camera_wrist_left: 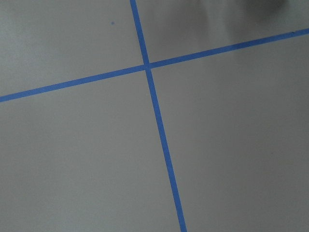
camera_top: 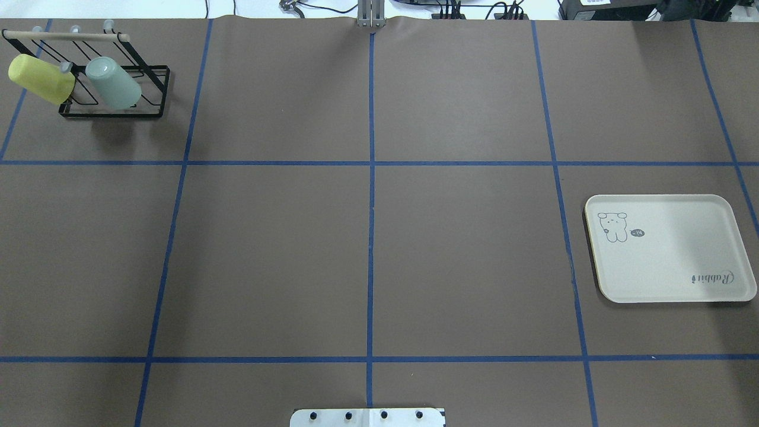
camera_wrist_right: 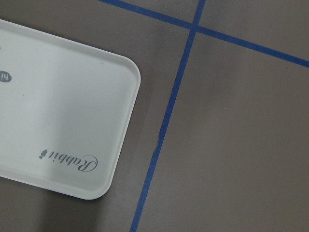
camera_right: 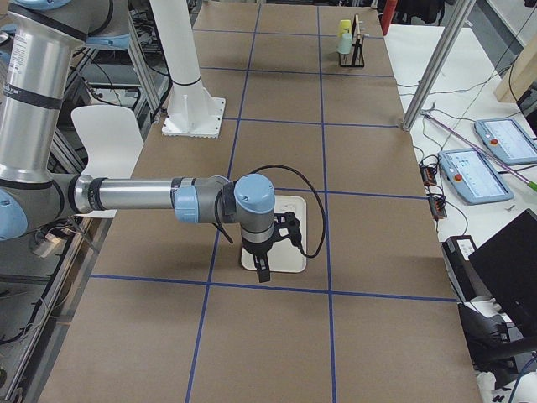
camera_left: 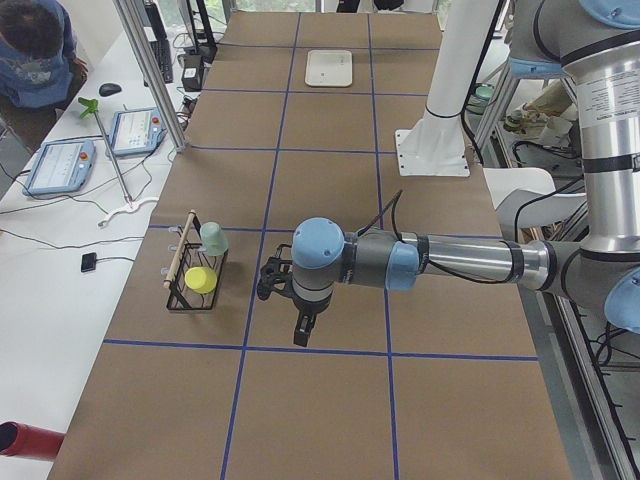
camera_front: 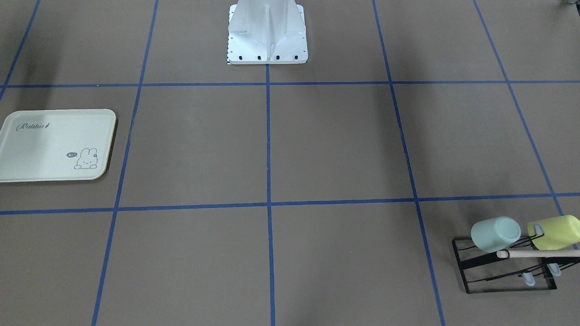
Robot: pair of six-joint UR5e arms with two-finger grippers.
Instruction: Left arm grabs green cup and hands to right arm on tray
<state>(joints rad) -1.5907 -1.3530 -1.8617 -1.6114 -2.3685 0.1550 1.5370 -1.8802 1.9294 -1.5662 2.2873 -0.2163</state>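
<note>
The green cup (camera_top: 114,83) hangs tilted on a black wire rack (camera_top: 151,95) at the table's far left corner, beside a yellow-green cup (camera_top: 40,79); it also shows in the front view (camera_front: 495,234). The cream tray (camera_top: 670,267) lies on the right side and holds nothing. The left gripper (camera_left: 302,335) shows only in the exterior left view, hanging above the table, apart from the green cup (camera_left: 213,237); I cannot tell if it is open. The right gripper (camera_right: 263,273) shows only in the exterior right view, above the tray (camera_right: 294,220); I cannot tell its state either.
The robot's white base (camera_top: 367,418) stands at the near middle edge. Blue tape lines (camera_top: 371,207) divide the brown table into squares. In the exterior left view, an operator (camera_left: 35,45) and tablets (camera_left: 140,130) are at a side table beyond the far edge.
</note>
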